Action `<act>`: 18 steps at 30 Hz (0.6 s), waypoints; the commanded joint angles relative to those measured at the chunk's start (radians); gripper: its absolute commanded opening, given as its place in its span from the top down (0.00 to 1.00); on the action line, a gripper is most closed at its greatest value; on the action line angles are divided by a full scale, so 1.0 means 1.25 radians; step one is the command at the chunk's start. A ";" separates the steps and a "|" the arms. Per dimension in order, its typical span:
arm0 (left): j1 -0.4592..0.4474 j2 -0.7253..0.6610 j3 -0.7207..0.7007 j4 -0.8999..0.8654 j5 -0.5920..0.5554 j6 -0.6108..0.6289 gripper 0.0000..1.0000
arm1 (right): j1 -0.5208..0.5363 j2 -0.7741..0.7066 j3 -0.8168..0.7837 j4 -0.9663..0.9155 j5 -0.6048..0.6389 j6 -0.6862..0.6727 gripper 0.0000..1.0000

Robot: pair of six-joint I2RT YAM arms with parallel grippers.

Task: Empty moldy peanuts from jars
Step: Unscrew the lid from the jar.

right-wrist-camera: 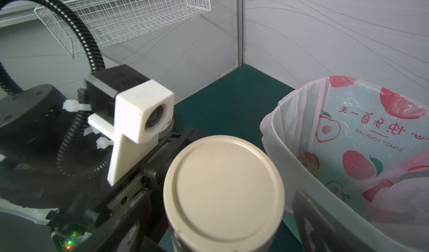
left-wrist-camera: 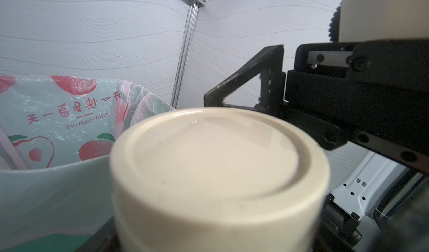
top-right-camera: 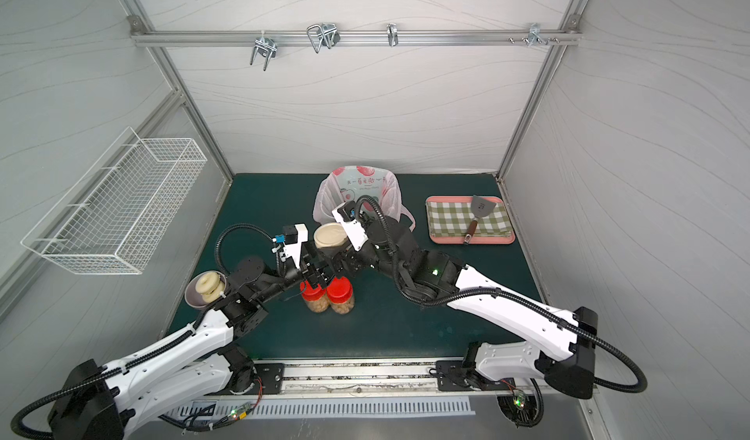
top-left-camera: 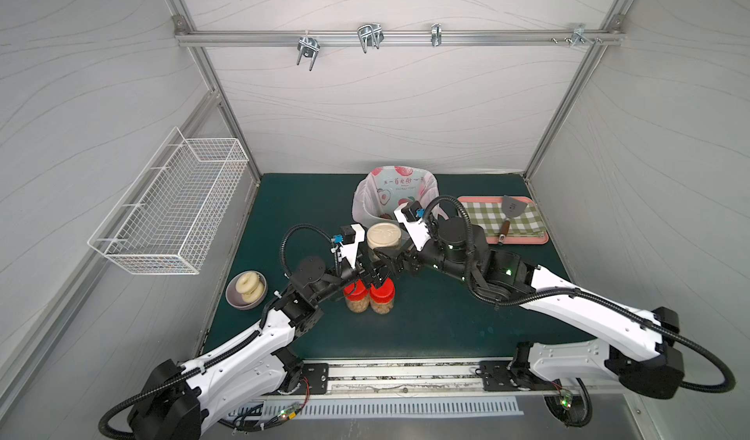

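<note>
Your right gripper [right-wrist-camera: 224, 220] straddles the beige-lidded jar [right-wrist-camera: 222, 188], jaws apart — you can't tell if the left gripper [top-left-camera: 375, 261] clamps it; bin [top-left-camera: 367, 215] at twelve o'clock.

Place: robot lab cell, on my remote feed.
Signs: aluminium frame [top-left-camera: 399, 36], white panel walls [top-left-camera: 385, 113], green mat [top-left-camera: 446, 320], base rail [top-left-camera: 406, 373].

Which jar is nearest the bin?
The short, wide beige-lidded jar, just in front of the bin; both red-lidded jars stand farther forward.
</note>
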 commanded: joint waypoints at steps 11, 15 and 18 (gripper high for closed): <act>-0.006 0.002 0.047 0.088 0.032 -0.014 1.00 | 0.005 0.036 0.054 0.011 -0.033 0.012 0.13; -0.007 -0.001 0.049 0.081 0.037 -0.013 1.00 | 0.005 0.042 0.065 -0.007 -0.052 0.016 0.25; -0.007 -0.004 0.052 0.078 0.040 -0.014 1.00 | 0.003 0.042 0.073 -0.025 -0.071 0.018 0.32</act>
